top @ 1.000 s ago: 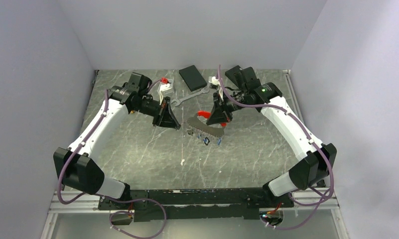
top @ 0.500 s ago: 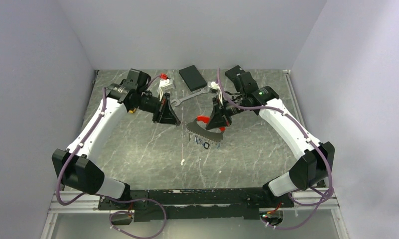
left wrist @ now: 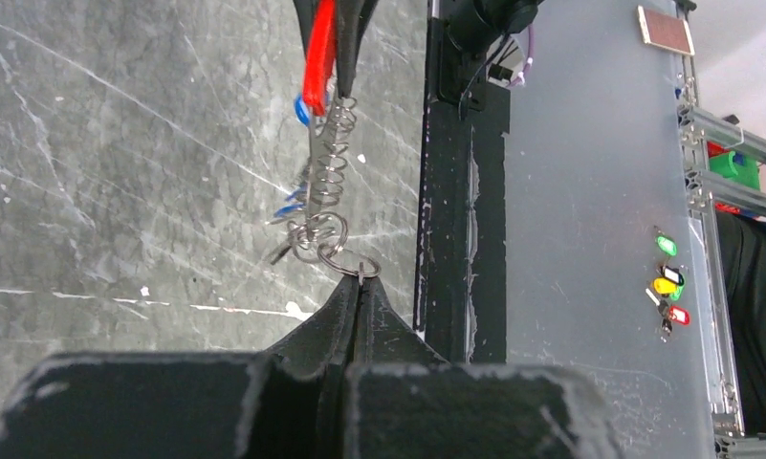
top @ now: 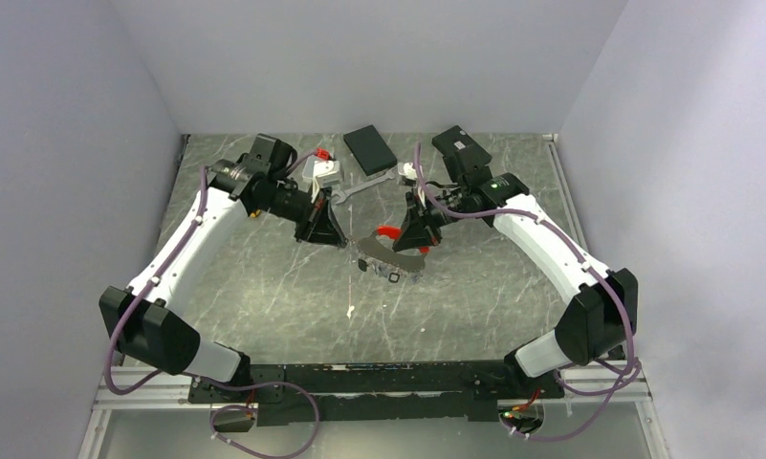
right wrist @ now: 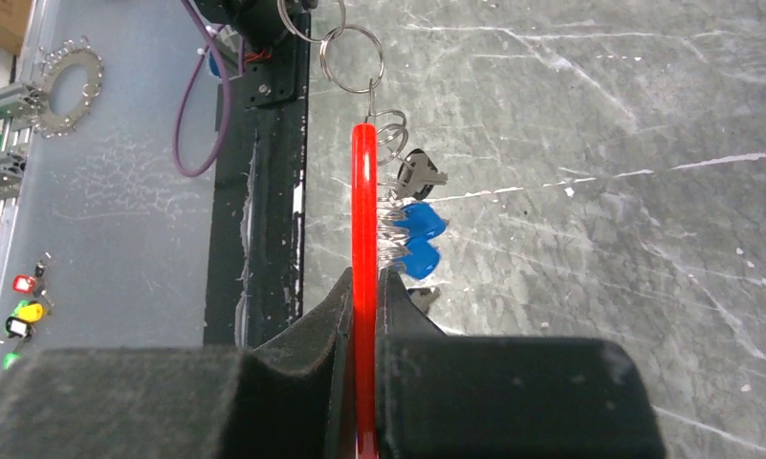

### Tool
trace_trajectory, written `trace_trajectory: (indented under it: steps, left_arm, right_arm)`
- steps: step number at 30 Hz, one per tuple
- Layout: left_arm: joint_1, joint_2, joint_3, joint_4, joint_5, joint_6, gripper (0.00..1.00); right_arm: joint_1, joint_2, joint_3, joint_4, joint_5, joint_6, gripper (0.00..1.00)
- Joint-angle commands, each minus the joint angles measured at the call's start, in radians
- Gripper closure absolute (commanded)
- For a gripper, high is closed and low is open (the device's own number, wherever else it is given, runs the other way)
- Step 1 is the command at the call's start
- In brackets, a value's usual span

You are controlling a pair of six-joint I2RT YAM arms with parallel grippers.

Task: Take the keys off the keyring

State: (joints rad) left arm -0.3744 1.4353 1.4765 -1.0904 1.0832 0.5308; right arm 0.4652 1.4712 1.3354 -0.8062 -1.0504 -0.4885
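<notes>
Keyring (right wrist: pixel 363 215) stretches between both claws; right claw (right wrist: pixel 363 287) clamps its red end; left claw (left wrist: pixel 360 289) pinches its metal end.

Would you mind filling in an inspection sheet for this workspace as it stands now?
Surface: grey marbled table, a few white specks.
Job's things: red keyring stretched between the two grippers; a wire coil and blue keys hang on it.
Clutter: silver wrench, black box, small white box, all at the far side.
Grippers: left gripper, jaws shut on the metal ring; right gripper, jaws shut on the red keyring.
Cables: purple cables run along both arms.
Surroundings: plain grey walls; coloured tags beyond the table edge.
</notes>
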Motion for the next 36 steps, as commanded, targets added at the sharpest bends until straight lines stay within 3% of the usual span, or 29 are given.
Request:
trace_trajectory:
  steps: [1, 17, 23, 30, 36]
  left_arm:
    - [-0.019, -0.019, 0.041, -0.055, -0.049, 0.078, 1.0]
    - [-0.036, 0.011, 0.106, -0.082, -0.068, 0.089, 1.0]
    - [-0.055, 0.009, 0.126, -0.129, -0.113, 0.163, 1.0]
    - [-0.092, 0.014, 0.168, -0.174, -0.198, 0.243, 1.0]
    - [-0.095, -0.024, 0.153, -0.255, -0.265, 0.461, 1.0]
  right_arm:
    - [-0.004, -0.004, -0.01, 0.091, -0.064, -0.034, 1.0]
    - [-0.003, 0.025, -0.129, 0.249, -0.143, 0.002, 0.99]
    - [-0.004, 0.033, -0.127, 0.251, -0.156, 0.003, 0.87]
    - [-0.004, 0.037, -0.1, 0.229, -0.168, 0.025, 0.59]
    - [-0.01, 0.028, -0.085, 0.249, -0.171, 0.068, 0.51]
